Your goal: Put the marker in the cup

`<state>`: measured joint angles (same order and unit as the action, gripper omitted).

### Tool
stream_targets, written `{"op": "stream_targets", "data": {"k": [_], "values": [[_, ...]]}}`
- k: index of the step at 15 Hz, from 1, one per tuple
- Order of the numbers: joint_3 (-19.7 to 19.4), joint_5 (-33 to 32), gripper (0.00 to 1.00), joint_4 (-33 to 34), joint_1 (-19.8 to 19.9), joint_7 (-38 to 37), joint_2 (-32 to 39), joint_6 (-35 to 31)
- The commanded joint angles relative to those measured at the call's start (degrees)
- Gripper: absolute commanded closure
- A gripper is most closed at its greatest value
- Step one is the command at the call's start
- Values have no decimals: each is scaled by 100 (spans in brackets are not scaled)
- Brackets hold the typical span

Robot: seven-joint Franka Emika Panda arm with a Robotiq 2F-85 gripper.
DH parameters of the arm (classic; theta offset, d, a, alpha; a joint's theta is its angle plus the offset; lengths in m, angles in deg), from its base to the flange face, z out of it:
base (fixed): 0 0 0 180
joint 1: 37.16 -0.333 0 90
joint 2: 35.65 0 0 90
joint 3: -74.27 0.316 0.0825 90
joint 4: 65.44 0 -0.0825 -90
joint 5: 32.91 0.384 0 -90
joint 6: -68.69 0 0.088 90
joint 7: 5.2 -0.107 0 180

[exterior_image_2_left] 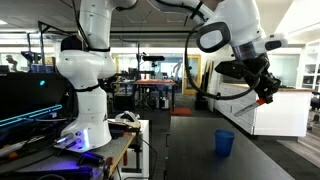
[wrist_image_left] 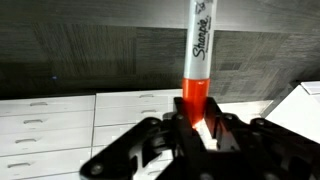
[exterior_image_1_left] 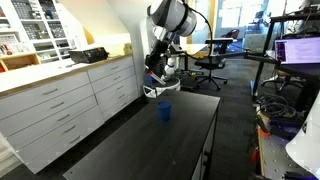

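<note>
Sharpie marker (wrist_image_left: 197, 55) sits clenched between the fingers of the gripper (wrist_image_left: 197, 118) in the wrist view, its white barrel sticking out past them. In both exterior views the arm (exterior_image_2_left: 235, 40) bends down from high up, with the gripper in the air above and somewhat aside of the blue cup (exterior_image_1_left: 165, 112) on the black table (exterior_image_1_left: 190, 145). There the marker seems small but can be made out.

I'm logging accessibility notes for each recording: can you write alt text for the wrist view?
The black gripper is shut on a marker, a whitish Sharpie with an orange-red section at the jaws, which sticks straight up the frame. Behind it are white drawers and a grey floor.
</note>
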<state>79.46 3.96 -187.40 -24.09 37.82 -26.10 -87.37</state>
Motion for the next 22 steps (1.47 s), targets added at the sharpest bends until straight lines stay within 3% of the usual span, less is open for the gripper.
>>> {"op": "stream_targets", "data": {"k": [1,12,22], "values": [[118,739,94,-376,129,765,-420,-22],[141,2425,94,-586,-5,2172,-335,-98],[197,3738,94,-1048,-1,3589,-742,166]]}}
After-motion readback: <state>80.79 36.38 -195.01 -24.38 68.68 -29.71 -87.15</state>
